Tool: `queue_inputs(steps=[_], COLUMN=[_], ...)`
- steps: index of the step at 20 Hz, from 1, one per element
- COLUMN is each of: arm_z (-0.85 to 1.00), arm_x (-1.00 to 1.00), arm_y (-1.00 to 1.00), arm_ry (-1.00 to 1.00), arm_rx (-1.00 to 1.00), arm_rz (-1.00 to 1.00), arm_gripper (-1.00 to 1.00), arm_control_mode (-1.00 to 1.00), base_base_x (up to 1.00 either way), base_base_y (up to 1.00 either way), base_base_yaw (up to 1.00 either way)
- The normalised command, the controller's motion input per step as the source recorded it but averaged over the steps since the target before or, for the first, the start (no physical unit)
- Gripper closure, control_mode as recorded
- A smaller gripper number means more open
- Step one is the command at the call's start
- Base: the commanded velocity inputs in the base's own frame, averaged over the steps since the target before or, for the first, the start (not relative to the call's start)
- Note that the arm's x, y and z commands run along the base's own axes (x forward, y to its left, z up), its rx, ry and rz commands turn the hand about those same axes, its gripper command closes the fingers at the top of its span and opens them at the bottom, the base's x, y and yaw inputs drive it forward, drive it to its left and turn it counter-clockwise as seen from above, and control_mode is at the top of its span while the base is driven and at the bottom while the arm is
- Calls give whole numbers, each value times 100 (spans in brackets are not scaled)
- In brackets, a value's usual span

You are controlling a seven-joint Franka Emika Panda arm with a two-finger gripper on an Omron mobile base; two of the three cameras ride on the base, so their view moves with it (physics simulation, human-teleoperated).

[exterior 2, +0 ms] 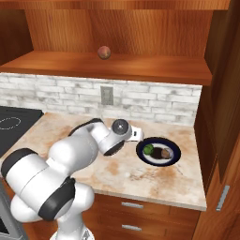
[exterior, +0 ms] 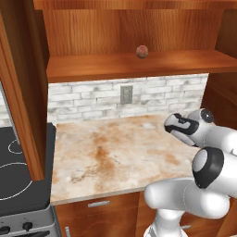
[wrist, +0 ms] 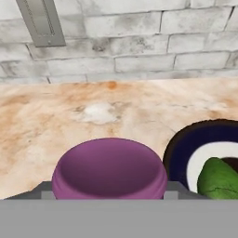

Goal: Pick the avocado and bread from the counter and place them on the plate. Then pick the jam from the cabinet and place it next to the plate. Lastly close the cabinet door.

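Two foods lie on the plate (exterior 2: 174, 158) now: the green avocado (exterior 2: 148, 149) and the brown bread (exterior 2: 164, 153), touching side by side in the white middle. The plate sits on the counter (exterior 2: 154, 180), in front of the brick wall.

The jam (wrist: 109, 169) is in the gripper (exterior 2: 136, 135). In the hand view its purple round shape sits right between the fingers, and they pinch it from both sides. The jar is just beside the plate's dark rim, on the side away from the wooden wall. It looks low over the counter, but whether it touches the stone cannot be told.

The jam is small and looks hard and smooth. It is likely light, but a smooth jar can slip. It may be glass, so it could crack if dropped. A grip across its round body is best, with the jar kept upright.

The next step looks like setting the jar down on bare counter next to the plate, not on its rim, and then letting go.

The cabinet (exterior 2: 140, 68) hangs over the plate. Its shelf holds a reddish ball (exterior 2: 104, 52). The door (exterior: 18, 92) stands open and is yet to be shut.
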Motion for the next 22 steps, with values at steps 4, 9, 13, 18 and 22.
queue_inputs(steps=[4,9,13,18,22], arm_z=[-14,2,30,50,60], arm_x=[0,1,0,1,-15], arm_y=[0,0,0,8,11], arm_ry=[0,-1,-4,0,0], arm_rx=[-1,0,0,0,3], arm_rz=[0,-1,-6,-6,-5], arm_gripper=[100,-100,-100,-100,-100], arm_control_mode=[-100,-100,-100,-100,-100], base_base_x=[0,0,0,0,0], base_base_y=[0,0,0,0,0], base_base_yaw=[0,0,0,0,0])
